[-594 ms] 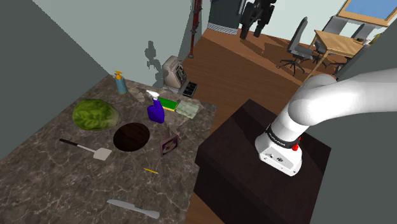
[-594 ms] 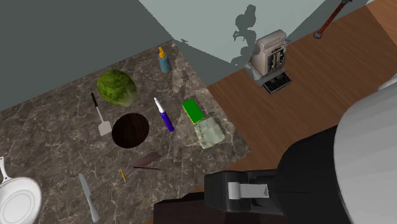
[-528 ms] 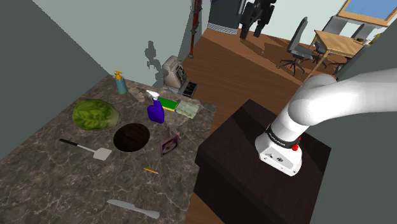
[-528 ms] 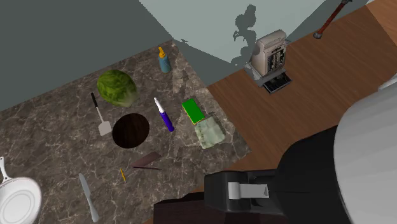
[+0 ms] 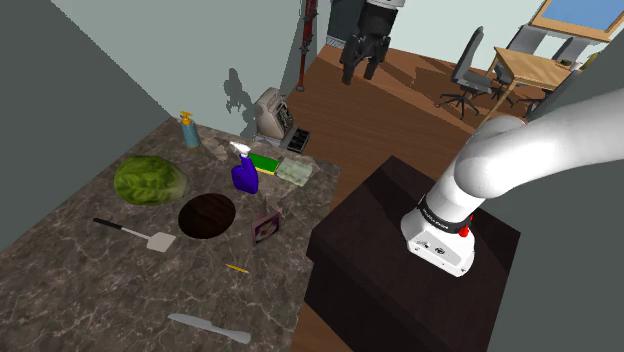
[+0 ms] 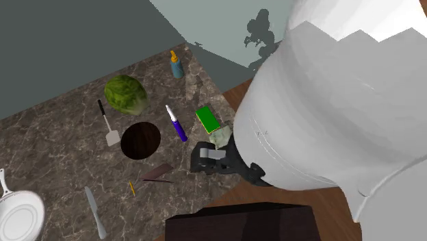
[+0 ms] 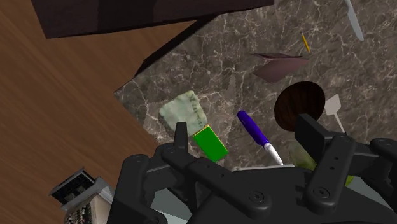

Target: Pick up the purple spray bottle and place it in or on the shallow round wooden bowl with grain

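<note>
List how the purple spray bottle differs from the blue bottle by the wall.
Colour: the purple spray bottle has a purple body and white spray head; the blue bottle is light blue with an orange top. Place: the purple spray bottle sits beside the green sponge near the dark bowl; the blue bottle is by the wall, near the lettuce. Both rest on the marble counter.

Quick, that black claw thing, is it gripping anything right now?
Gripper: open, holding nothing; the purple spray bottle sits on the counter, well away from it.
</note>
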